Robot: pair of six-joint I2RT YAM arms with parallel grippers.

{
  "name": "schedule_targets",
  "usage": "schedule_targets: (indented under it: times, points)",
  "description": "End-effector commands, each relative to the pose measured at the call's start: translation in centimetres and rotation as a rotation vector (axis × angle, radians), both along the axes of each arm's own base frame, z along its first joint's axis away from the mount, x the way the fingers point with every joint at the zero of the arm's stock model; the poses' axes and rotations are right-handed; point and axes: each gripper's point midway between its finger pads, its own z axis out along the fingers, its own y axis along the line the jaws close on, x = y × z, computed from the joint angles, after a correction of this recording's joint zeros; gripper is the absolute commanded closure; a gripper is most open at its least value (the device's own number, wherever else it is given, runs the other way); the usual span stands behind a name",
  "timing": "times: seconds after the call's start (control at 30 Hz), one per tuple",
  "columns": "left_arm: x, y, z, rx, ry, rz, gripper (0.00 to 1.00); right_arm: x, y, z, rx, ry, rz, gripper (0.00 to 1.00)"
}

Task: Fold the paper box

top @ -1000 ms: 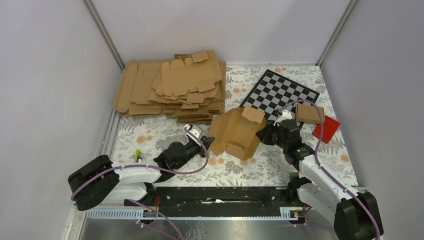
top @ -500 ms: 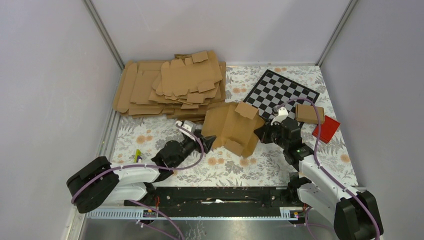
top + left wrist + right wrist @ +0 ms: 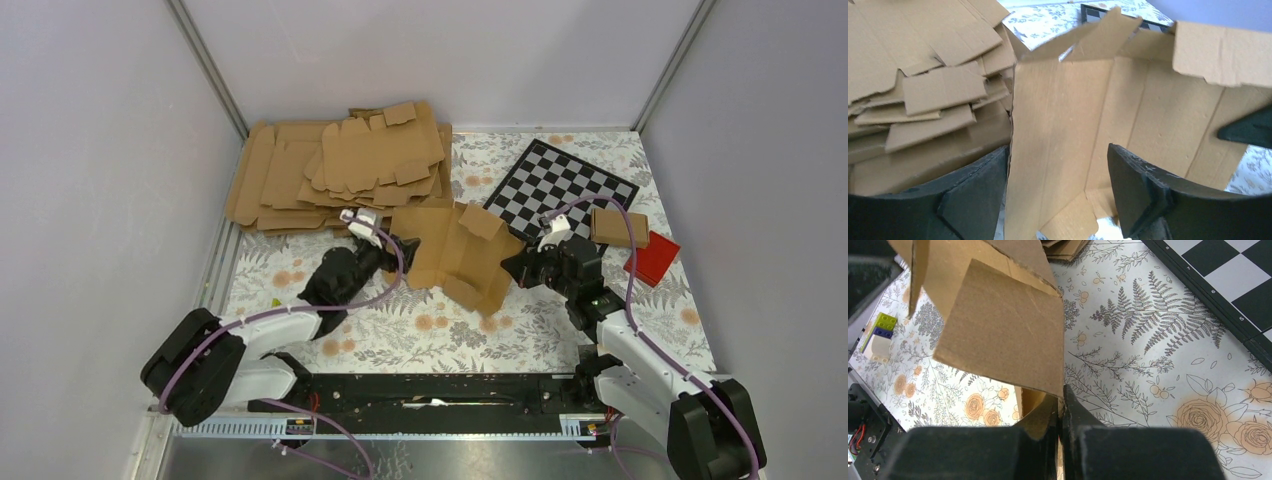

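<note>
Top external view has the paper box point(image 3: 455, 255) half opened in the middle of the desk point(image 3: 420, 330), between the two arms. Its left panel lies just in front of the stack of card sheets point(image 3: 330, 175) and its right end is near the checkerboard point(image 3: 565, 185).

The right gripper point(image 3: 515, 268) has its jaws clamped together on a flap at the box's right end. The right wrist view shows the card pinched thin between them and raised off the desk. The left gripper point(image 3: 1058, 195) has its jaws apart, straddling the near edge of the left panel, with card between them but no grip on it.

The step in hand looks like a fresh grip on the left, so that panel can be turned up along its crease. To do it well, the left jaws should close deep on the flat of the panel, beside a crease rather than across one. They should also avoid the loose sheets just to the left, which lie close enough to be caught too. The right hold should serve as a firm anchor, and any pull between the arms ought to be gentle, since thin card buckles away from its scored lines.
</note>
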Motion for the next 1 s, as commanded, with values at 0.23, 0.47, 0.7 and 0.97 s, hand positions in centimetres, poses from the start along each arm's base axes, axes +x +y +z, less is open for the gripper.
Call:
schedule_targets:
  times: [0.23,0.47,0.7,0.97]
  points:
    - [4.7,0.4,1.7,-0.056,0.029,-0.185,0.1,0.8,0.5,1.8,-0.009,-0.027,0.012,1.0]
    - [7.5,2.8,1.3,-0.126,0.085,-0.188,0.08,0.7,0.6,1.8,0.003,-0.019,0.014,1.0]
    - [9.2,1.6,1.0,-0.065,0.09,-0.39,0.1,1.1,0.8,1.7,0.002,0.016,0.011,1.0]
    - [10.0,-1.1,0.2,-0.132,0.23,-0.593,0.49,1.7,0.4,1.7,-0.013,0.027,-0.03,1.0]
